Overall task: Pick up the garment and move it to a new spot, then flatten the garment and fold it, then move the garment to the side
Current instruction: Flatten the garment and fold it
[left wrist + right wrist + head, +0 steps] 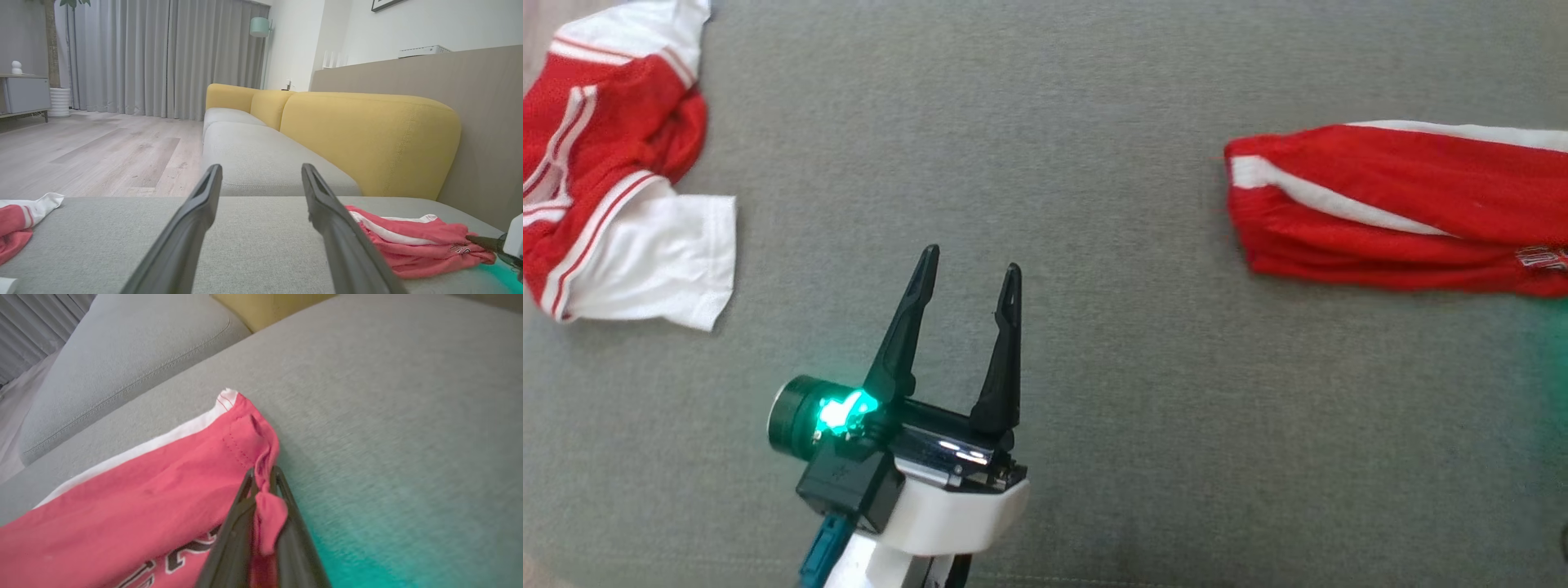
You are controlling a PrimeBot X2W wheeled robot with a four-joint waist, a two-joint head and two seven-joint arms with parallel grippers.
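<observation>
Right gripper (263, 473) was pinched shut on one end of the folded red-and-white garment (143, 490), which stretched leftward toward the wide-open left gripper (970, 273), well apart.

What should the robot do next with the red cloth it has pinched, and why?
Probably lift the right gripper a little. Its jaws are shut on a bunched edge of the red garment, while the rest of it lies on the grey cushion. The left gripper stands open, apart from the cloth, so the right one would likely have to raise it alone.
</observation>
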